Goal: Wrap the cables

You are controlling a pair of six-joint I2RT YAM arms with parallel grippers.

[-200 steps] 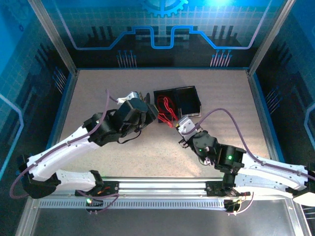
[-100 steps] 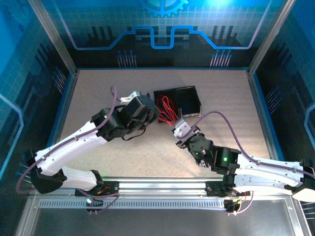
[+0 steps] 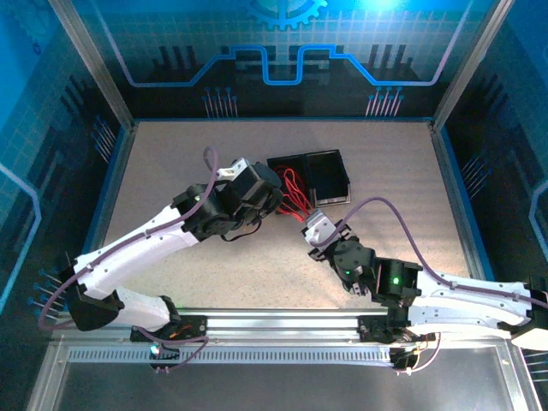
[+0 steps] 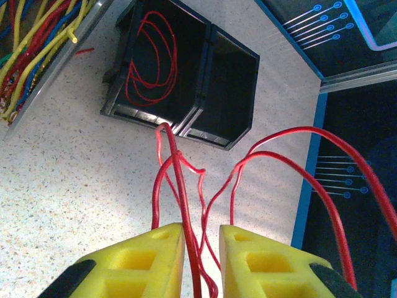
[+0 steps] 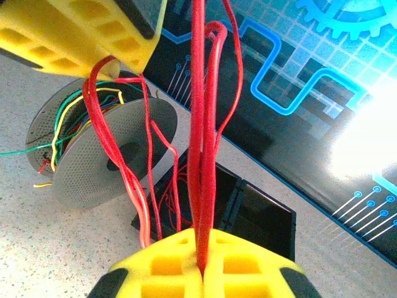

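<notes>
I see thin red cables (image 4: 180, 186) hanging in loose loops. My right gripper (image 5: 201, 251) is clamped tight on a bundle. My left gripper (image 4: 201, 234) stands slightly apart, with strands running through the gap.

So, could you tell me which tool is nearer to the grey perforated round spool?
Left, it looks. The left tool hangs on the spool's side, above its rim; the right tool sits further off, facing the black two-compartment plastic bin, shut on thin red cables.
</notes>
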